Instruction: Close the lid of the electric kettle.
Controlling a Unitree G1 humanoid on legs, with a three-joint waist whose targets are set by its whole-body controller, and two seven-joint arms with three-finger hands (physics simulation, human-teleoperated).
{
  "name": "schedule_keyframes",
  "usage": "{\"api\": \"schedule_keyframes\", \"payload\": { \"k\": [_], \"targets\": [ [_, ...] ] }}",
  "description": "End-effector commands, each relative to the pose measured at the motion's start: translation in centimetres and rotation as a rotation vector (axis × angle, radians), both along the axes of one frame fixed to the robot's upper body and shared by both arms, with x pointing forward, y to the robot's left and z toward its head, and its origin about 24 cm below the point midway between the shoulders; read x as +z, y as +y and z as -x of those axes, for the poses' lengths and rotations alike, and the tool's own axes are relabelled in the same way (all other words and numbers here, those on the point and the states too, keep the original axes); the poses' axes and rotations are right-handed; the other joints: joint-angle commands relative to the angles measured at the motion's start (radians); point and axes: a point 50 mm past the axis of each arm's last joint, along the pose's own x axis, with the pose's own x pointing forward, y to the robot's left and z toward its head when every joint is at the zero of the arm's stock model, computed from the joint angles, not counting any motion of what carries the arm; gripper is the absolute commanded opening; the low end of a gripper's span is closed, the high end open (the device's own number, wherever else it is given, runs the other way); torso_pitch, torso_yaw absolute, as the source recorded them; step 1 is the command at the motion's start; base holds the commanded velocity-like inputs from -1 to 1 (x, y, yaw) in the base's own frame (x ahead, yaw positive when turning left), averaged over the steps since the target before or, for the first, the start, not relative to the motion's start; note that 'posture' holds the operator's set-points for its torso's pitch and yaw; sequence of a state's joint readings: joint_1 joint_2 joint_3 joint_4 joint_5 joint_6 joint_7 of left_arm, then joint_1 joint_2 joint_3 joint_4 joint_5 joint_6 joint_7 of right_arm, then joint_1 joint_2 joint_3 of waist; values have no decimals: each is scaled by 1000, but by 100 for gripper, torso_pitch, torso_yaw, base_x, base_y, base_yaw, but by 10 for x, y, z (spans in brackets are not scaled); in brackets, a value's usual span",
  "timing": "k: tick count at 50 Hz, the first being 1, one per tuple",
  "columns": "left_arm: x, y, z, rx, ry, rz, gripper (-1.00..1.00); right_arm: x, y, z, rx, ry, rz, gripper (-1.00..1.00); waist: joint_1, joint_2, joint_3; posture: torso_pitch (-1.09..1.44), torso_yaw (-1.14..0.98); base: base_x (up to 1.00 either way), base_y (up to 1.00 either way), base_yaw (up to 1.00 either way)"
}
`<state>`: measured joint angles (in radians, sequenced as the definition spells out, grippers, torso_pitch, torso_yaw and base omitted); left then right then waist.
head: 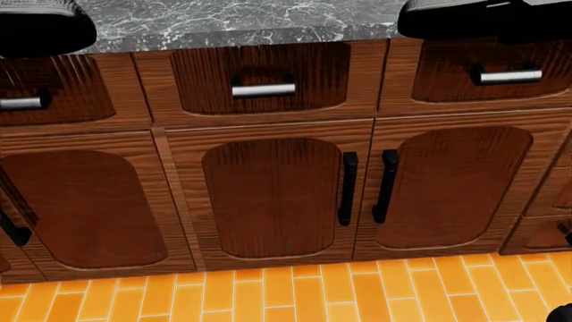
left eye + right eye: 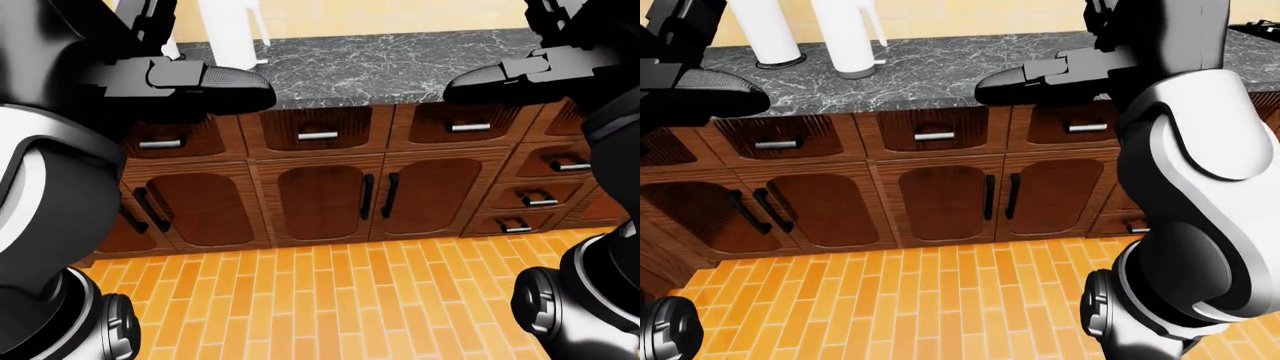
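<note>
We are looking at a kitchen: a dark marbled surface point(image 2: 940, 67) runs across the top of the eye views, with wooden drawers and cabinet doors point(image 1: 273, 198) beneath it and an orange plank floor point(image 2: 330, 300) below. We are standing off from the cabinets, not yet up against them.

Up at eleven o'clock in the right-eye view two white things stand on the surface: a plain white cylinder point(image 2: 765, 30) and, just beside it toward twelve, a white body with a thin handle point(image 2: 845, 34). We judge the second one to be the electric kettle, but its top is cut off by the picture's edge, so we cannot see the lid at all or say how far it stands open.

Our left hand point(image 2: 195, 79) hangs at ten o'clock in the left-eye view, and our right hand point(image 2: 1050, 75) at one o'clock in the right-eye view. Both are held out level at surface height, touching nothing and holding nothing. Whether the fingers are spread or curled we cannot tell; only dark, flat shapes show from here.

Why held so? Likely carried raised and ready while we close in. The kettle lies toward our left, so we judge the next step to be stepping nearer and lifting the gaze until the lid shows.
</note>
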<state>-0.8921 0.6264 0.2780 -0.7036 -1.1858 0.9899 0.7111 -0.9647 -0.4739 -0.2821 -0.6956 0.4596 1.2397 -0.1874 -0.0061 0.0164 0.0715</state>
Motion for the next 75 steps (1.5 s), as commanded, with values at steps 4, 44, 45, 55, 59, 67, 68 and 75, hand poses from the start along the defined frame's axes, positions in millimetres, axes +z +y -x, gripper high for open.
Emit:
{"api": "schedule_keyframes", "payload": {
  "k": [4, 44, 45, 55, 59, 67, 68, 75],
  "targets": [
    [7, 1, 3, 13, -47, 13, 100, 8, 2, 3, 5, -47, -4, 100, 5, -9, -17, 0, 0, 34, 0, 0],
    [2, -4, 6, 13, -48, -25, 100, 6, 1, 2, 4, -37, 17, 100, 5, 33, -40, 0, 0, 30, 0, 0],
    [2, -4, 6, 17, -47, -30, 100, 6, 1, 2, 6, -37, 15, 100, 6, 25, -39, 0, 0, 6, 0, 0],
    [4, -4, 7, 33, -58, -47, 100, 7, 3, 2, 7, -38, 22, 100, 6, -49, -45, 0, 0, 6, 0, 0],
    [4, -3, 8, 32, -60, -47, 100, 7, 3, 2, 6, -38, 24, 100, 9, -18, -28, 0, 0, 6, 0, 0],
    [3, -3, 7, 28, -54, -43, 100, 6, 2, 1, 6, -38, 18, 100, 7, 49, -15, 0, 0, 5, 0, 0],
    [2, -4, 7, 26, -54, -44, 100, 6, 3, 1, 6, -36, 19, 100, 2, 37, -20, 0, 0, 0, 0, 0],
    [3, -6, 9, 22, -60, -53, 100, 7, 3, 1, 7, -36, 25, 100, 10, -14, -18, 0, 0, 0, 0, 0]
  ]
}}
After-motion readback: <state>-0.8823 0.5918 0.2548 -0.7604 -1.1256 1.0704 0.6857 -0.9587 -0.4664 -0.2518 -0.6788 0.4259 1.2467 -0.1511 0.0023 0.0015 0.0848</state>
